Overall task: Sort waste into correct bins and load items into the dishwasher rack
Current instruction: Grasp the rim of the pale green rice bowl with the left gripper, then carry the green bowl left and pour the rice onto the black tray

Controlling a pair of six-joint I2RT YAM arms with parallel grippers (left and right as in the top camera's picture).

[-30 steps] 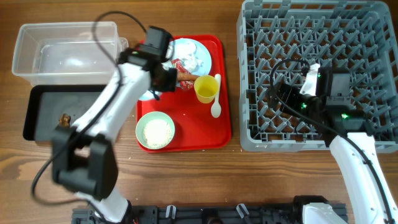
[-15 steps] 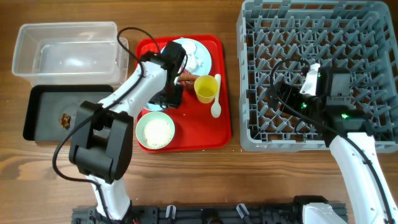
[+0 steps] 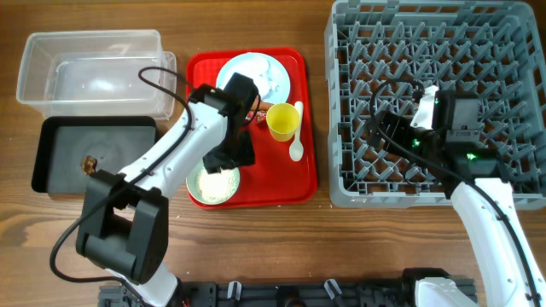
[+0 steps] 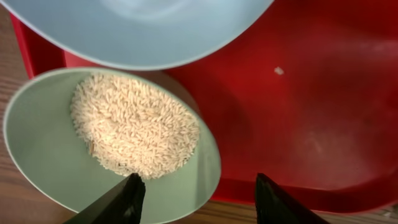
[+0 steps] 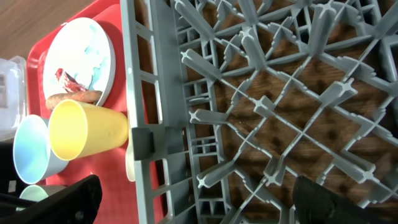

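My left gripper (image 4: pixel 202 200) hangs open and empty over the bowl (image 4: pixel 43 155). Its near rim lies between my jaws, with the rice (image 4: pixel 134 127) ahead-left. My right gripper (image 5: pixel 193 202), also open, is far off over the rack (image 5: pixel 261 93).

Robotics lab bench; wooden table (image 3: pixel 256 247), two cabled arms (image 3: pixel 171 162), red tray (image 3: pixel 281 179), grey dishwasher rack (image 3: pixel 384 199).
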